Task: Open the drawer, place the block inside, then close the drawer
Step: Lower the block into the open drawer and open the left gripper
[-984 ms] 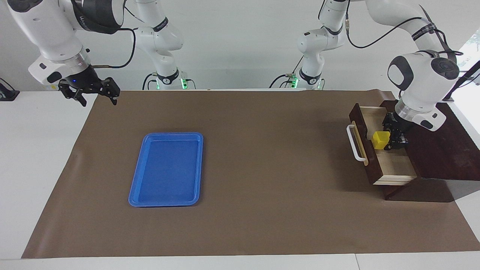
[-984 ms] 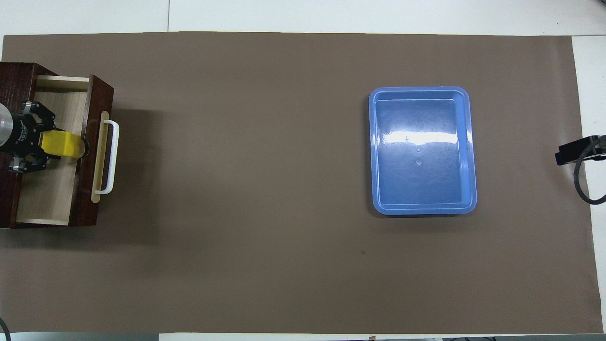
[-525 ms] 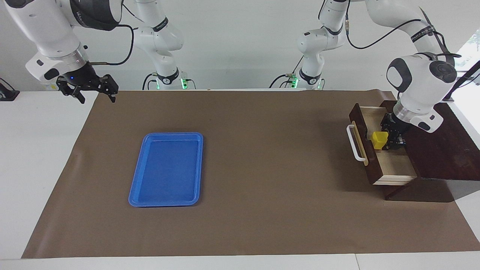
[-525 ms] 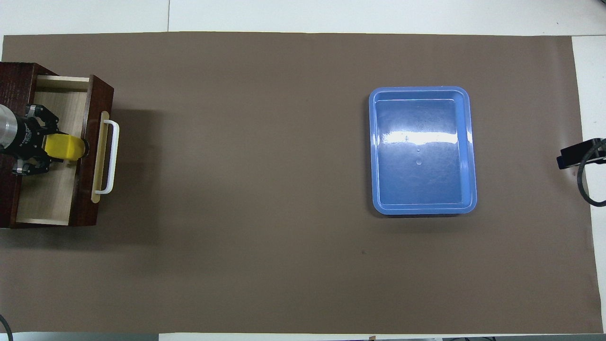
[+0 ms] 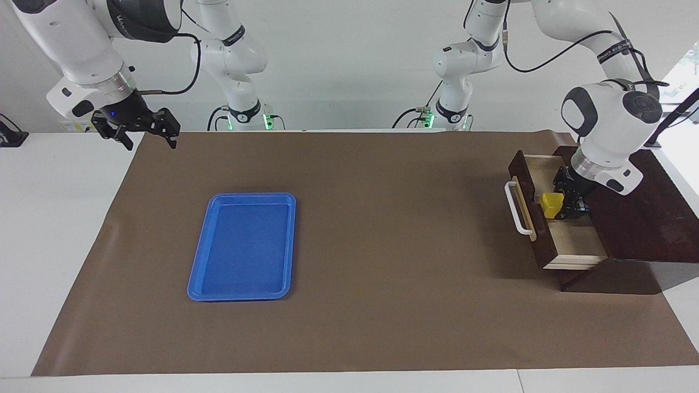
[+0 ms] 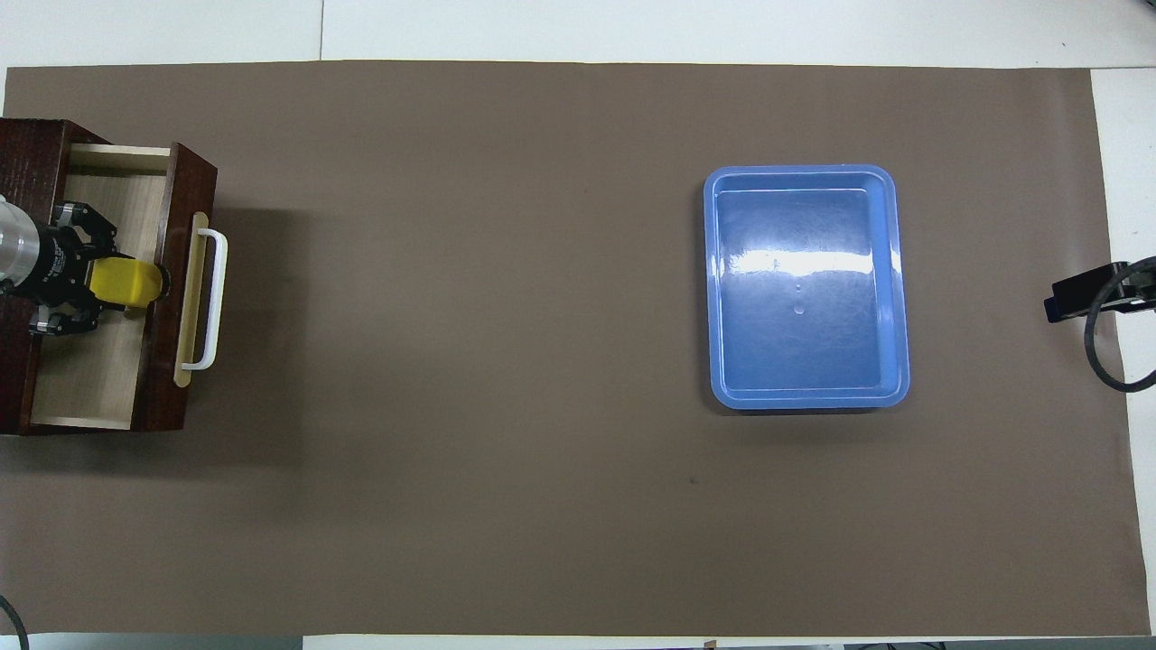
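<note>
The drawer [image 5: 541, 232] [image 6: 176, 217] stands pulled out of its dark wooden box [image 5: 644, 218] [image 6: 27, 149] at the left arm's end of the table, its white handle facing the table's middle. My left gripper [image 5: 558, 206] [image 6: 116, 282] reaches down into the drawer and is shut on the yellow block [image 5: 550, 203] [image 6: 128, 282], which sits low inside, close to the drawer front. Whether the block rests on the drawer floor I cannot tell. My right gripper [image 5: 150, 143] [image 6: 1082, 298] hangs open and holds nothing over the mat's edge at the right arm's end.
A flat blue tray [image 5: 197, 256] [image 6: 713, 289] with nothing in it lies on the brown mat [image 5: 382, 245] toward the right arm's end. White tabletop borders the mat.
The left gripper has sunk a little lower into the drawer with the block. The right gripper has drifted slightly toward the table's middle.
</note>
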`<state>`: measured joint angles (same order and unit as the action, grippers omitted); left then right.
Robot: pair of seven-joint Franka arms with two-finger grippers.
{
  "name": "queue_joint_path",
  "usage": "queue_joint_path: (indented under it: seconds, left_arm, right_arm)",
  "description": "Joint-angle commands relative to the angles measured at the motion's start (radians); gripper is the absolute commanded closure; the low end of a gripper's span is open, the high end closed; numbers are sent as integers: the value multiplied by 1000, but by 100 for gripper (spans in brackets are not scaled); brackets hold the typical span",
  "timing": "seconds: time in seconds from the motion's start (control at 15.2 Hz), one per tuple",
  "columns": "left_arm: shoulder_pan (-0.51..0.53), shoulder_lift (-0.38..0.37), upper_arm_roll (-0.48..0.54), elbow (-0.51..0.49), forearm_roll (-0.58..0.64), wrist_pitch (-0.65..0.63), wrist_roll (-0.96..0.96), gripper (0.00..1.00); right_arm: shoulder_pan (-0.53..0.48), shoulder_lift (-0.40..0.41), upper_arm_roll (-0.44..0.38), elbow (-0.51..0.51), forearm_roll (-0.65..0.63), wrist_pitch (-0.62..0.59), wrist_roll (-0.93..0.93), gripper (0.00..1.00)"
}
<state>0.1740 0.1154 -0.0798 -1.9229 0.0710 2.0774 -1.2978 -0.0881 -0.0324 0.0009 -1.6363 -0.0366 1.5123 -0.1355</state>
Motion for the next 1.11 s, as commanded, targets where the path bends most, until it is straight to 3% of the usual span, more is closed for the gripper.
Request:
queue_joint_path:
  seconds: [0.0, 0.2, 0.46, 0.92, 1.05]
  left_arm:
    - [2, -16, 5, -33, 10, 36, 12, 60]
    - [1, -16, 5, -33, 10, 36, 15, 0]
    - [-4, -13, 5, 2, 10, 0, 14, 0]
    - [-43, -26, -17, 217, -11, -270, 3, 0]
    - [-94, -30, -20, 231, -34, -287, -23, 0]
  right_arm:
    - [-18, -12, 14, -2, -2, -11, 8, 0]
    - [-16, -11, 14, 0, 0, -9, 8, 0]
    - [-25, -14, 14, 1, 1, -12, 5, 0]
    - [-25, -12, 16, 4, 14, -7, 7, 0]
    - [-19, -14, 16, 4, 14, -9, 7, 0]
